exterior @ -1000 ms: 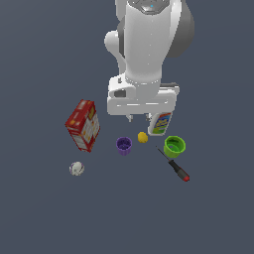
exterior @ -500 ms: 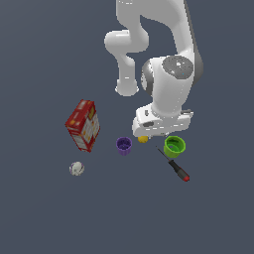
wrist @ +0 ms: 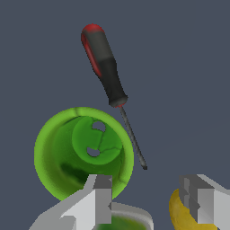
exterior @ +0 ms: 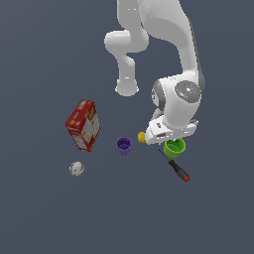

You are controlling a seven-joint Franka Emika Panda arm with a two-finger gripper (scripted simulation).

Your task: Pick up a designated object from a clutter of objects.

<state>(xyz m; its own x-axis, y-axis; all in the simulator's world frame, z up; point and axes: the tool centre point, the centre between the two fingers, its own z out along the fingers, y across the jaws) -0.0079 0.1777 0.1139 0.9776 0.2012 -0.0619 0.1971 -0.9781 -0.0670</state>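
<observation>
target: small bright green round cup with a thick rim [exterior: 175, 147], standing upright on the dark grey floor [exterior: 49, 223], mouth up; in the wrist view [wrist: 83, 152] its inside bottom is visible
arm: white Panda arm [exterior: 171, 59] bent low over the cup; the wrist housing covers part of the cup's rim in the exterior view
gripper: white two-finger gripper [wrist: 150, 200], fingers spread apart, nothing between them; one fingertip [wrist: 101, 197] overlaps the cup's rim in the wrist view, contact unclear; the other is in front of the ball
yellow ball: small yellow ball [exterior: 142, 137] just beside the cup, toward the exterior view's left, partly hidden by the wrist [wrist: 188, 213]
screwdriver: red-handled black screwdriver [exterior: 176, 168] lying flat, its thin shaft passing close by the cup [wrist: 108, 74]
purple cup: smaller purple cup [exterior: 124, 146], upright, apart from the green one, further to the exterior view's left
box: red cracker box [exterior: 83, 125], standing tilted, well apart from the cups
whitish ball: small whitish ball [exterior: 76, 168] near the box
bottle: cannot tell
</observation>
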